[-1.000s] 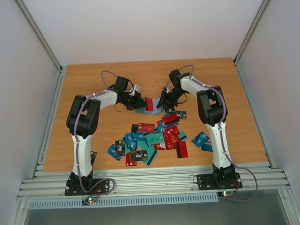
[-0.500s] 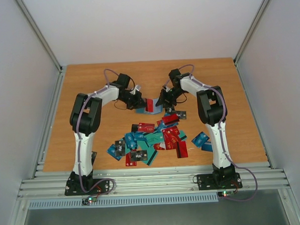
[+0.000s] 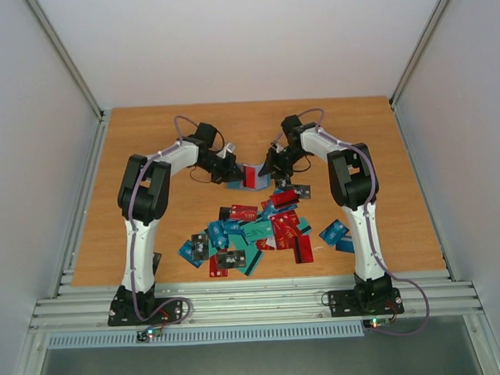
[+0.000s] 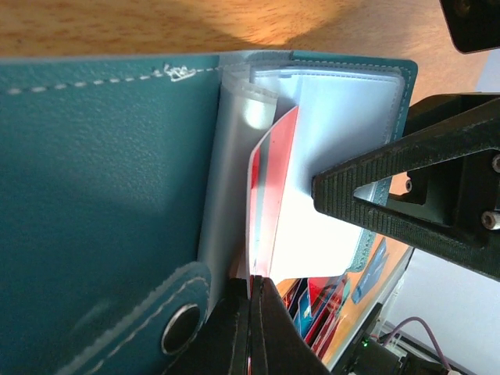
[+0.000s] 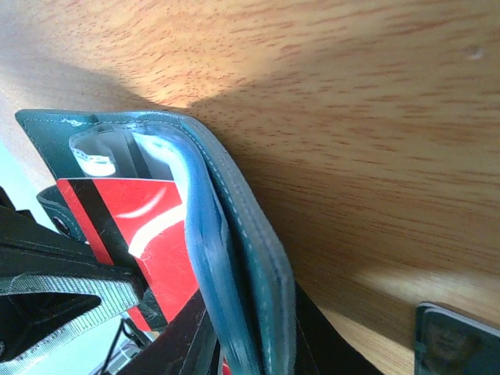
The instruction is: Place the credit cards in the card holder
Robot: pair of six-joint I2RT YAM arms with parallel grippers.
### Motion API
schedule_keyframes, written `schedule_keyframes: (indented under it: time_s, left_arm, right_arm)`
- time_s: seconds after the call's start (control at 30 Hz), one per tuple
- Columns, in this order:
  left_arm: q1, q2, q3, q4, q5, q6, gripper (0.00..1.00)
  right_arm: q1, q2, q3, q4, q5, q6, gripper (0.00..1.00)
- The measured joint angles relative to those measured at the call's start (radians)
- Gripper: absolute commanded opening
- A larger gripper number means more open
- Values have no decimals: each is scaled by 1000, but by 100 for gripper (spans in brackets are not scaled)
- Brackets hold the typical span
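Holder [image 3: 248,178] is held open and on edge at the far middle of the wooden surface [image 3: 150,134], between the two arms and just beyond the heap of loose cards [image 3: 250,233]. The heap is made up of red, teal, blue and black cards lying flat, many overlapping, and the nearest of them are just beside the holder.

The holder's right cover is pinched by the right gripper [image 5: 248,334]. Its fingers are closed on it, with the teal cover and the clear sleeves [image 4: 234,148] running down between them in the right wrist view.

A red card [image 4: 273,195] is gripped at its lower edge by the closed fingers of the left gripper [image 4: 250,301]. The card is held upright, edge-on to the left wrist camera, and is set against the sleeves at the holder's fold. Whether its top end is already inside a pocket cannot be told. A black stripe and a white curved mark are seen on its face in the right wrist view.

The left cover is spread flat toward the left wrist camera, and a metal snap [image 4: 181,337] is set in its tab. A dark card [image 5: 457,336] lies flat on the surface near the right gripper.
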Motion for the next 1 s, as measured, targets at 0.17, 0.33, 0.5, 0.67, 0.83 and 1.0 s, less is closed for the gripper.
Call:
schedule_keyframes:
  time_s: [0.17, 0.33, 0.5, 0.67, 0.83, 1.0]
  left_arm:
    - [6, 11, -1, 11, 26, -9, 0]
    - [6, 13, -2, 26, 45, -23, 0]
    - [6, 21, -12, 73, 78, -40, 0]
    - [9, 42, -13, 117, 121, -56, 0]
    - [9, 50, -18, 139, 132, -56, 0]
    - [2, 52, -19, 144, 122, -48, 0]
  right_arm:
    - [0, 3, -1, 8, -13, 6, 19]
    - [-1, 8, -2, 21, -27, 13, 19]
    - [-4, 13, -2, 26, -45, 17, 19]
    - [-8, 15, -1, 27, -60, 15, 28]
    - [-9, 15, 24, 0, -57, -4, 48]
    - [-4, 15, 85, -88, -5, -53, 60]
